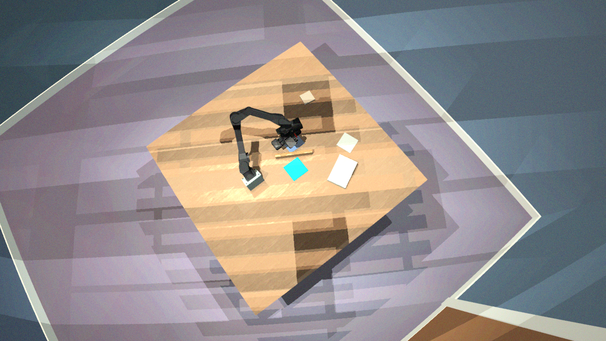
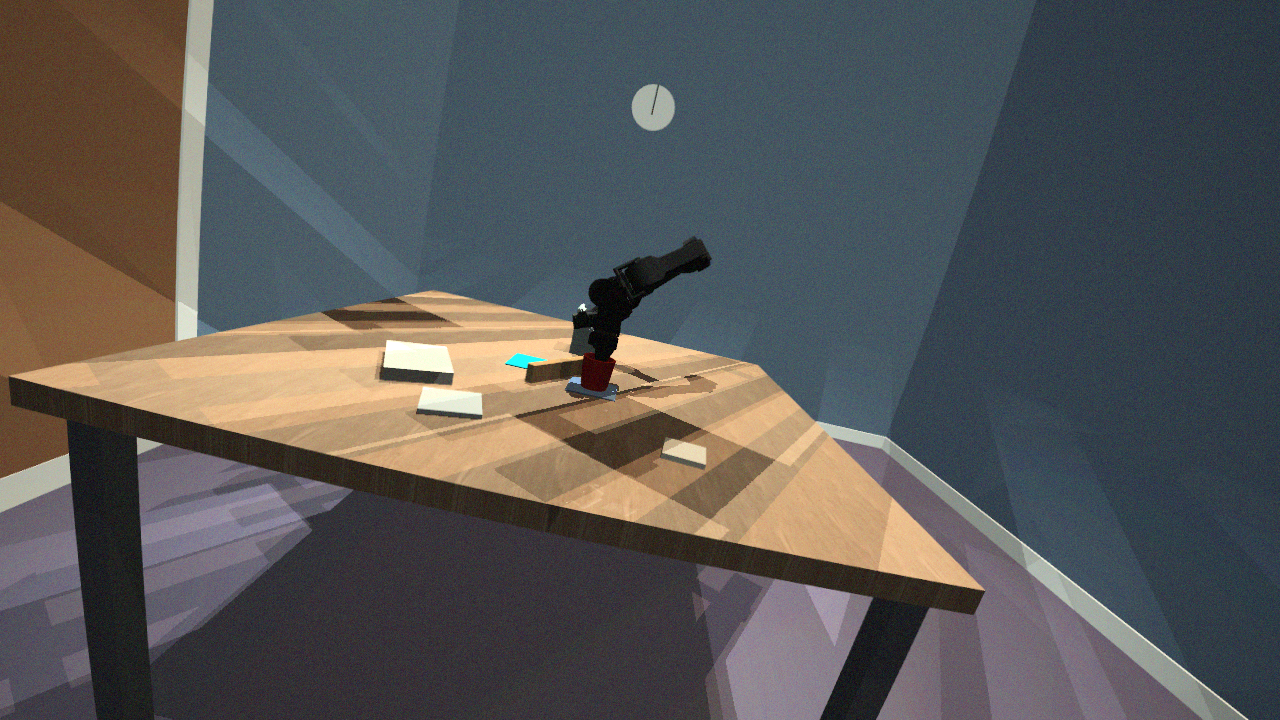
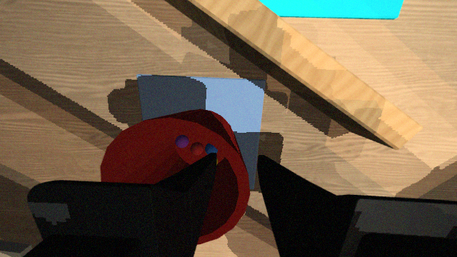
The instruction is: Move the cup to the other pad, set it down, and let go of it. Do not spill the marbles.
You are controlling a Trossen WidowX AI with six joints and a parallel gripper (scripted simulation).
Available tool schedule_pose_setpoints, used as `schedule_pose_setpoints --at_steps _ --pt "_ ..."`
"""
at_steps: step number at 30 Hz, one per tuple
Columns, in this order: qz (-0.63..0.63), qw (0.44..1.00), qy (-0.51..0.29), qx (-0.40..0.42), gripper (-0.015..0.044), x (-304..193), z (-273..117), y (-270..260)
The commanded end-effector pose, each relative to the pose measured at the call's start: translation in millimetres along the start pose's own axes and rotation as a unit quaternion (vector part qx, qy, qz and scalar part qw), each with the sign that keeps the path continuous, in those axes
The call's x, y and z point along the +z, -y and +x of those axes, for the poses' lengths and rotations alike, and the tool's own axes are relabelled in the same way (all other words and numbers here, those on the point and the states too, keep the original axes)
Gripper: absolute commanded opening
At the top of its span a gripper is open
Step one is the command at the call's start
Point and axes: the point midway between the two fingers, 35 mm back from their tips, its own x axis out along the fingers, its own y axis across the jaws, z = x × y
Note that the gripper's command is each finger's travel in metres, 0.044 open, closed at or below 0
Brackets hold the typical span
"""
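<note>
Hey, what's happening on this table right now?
The arm's gripper straddles the red cup's wall, one finger inside the rim, one outside, not clamped yet. The cup stands upright on the pale blue pad with its marbles inside. The cyan pad lies beyond the wooden bar.

Blue-grey walls (image 2: 805, 179) meet at a corner; one orange-brown wall panel (image 2: 80, 179) at the side. Purple-grey floor (image 2: 268, 608) edged by pale skirting (image 2: 1029, 555). Wooden table top (image 2: 268, 394) carried on dark legs (image 2: 102, 555) — banded shadows across it. Round pale wall disc (image 2: 652, 107) mounted high.
</note>
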Motion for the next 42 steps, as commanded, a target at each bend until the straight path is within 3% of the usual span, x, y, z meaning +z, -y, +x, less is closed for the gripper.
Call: schedule_pose_setpoints --at_steps 1,3,17,42 --pt "0.003 1.000 -0.002 0.001 0.0148 0.5 2.2 0.8" --pt "0.000 1.000 0.000 0.000 0.0095 -0.1 0.9 0.2" --pt "0.000 1.000 0.000 0.000 0.0002 -0.1 0.9 0.2" --pt "0.004 1.000 0.000 0.000 0.0000 2.1 -65.7 3.4"
